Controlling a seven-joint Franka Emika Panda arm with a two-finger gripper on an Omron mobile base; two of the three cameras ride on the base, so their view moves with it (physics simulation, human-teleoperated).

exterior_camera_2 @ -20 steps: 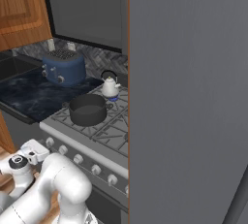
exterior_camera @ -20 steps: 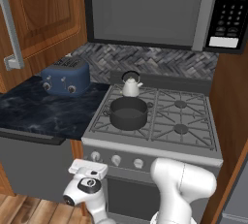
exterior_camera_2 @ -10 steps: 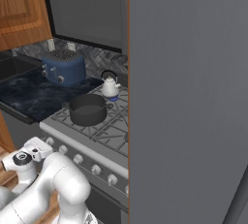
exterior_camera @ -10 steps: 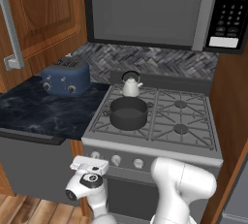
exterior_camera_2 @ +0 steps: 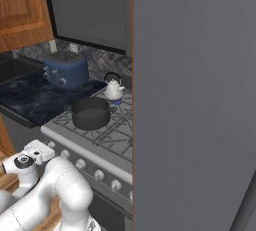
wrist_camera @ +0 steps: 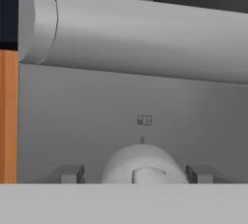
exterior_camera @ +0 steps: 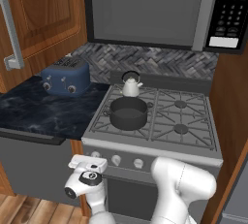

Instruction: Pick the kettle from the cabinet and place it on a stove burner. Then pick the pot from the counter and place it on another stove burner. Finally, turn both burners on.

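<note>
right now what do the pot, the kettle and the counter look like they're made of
Pot: dark grey metal by the look, matte, with a dull sheen on its wall.
Kettle: white body, possibly enamel or ceramic, and a thin black handle.
Counter: polished stone, blue-black with pale veins.

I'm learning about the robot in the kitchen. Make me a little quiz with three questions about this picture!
1. True or false: the kettle stands on the counter.
2. Where is the pot? A) on a front burner B) inside the cabinet C) on the toaster
3. The gripper's fingers stand on either side of a stove ____.

Key: 1 false, it is on a back burner; 2 A; 3 knob.
</note>
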